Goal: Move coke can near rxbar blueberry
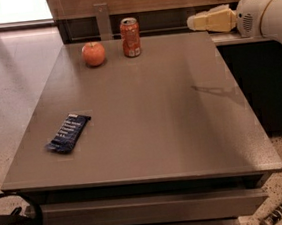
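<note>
Claw [195, 22]: in the air by the far right corner of the table [156, 113], pointing left, holding nothing visible; whether it is open or closed, I cannot tell.
Can [130, 37]: upright at the table's far edge, well apart from the claw.
Apple [93, 53]: just left of the can, not touching.
Bar [68, 132]: flat near the left edge, well apart from the can.

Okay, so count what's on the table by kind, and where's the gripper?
Cans: 1, the coke can
Fruit: 1, the apple
Snack bars: 1, the rxbar
Total: 3 on the table
The gripper is in the air by the table's far right corner, well apart from the can.
</note>
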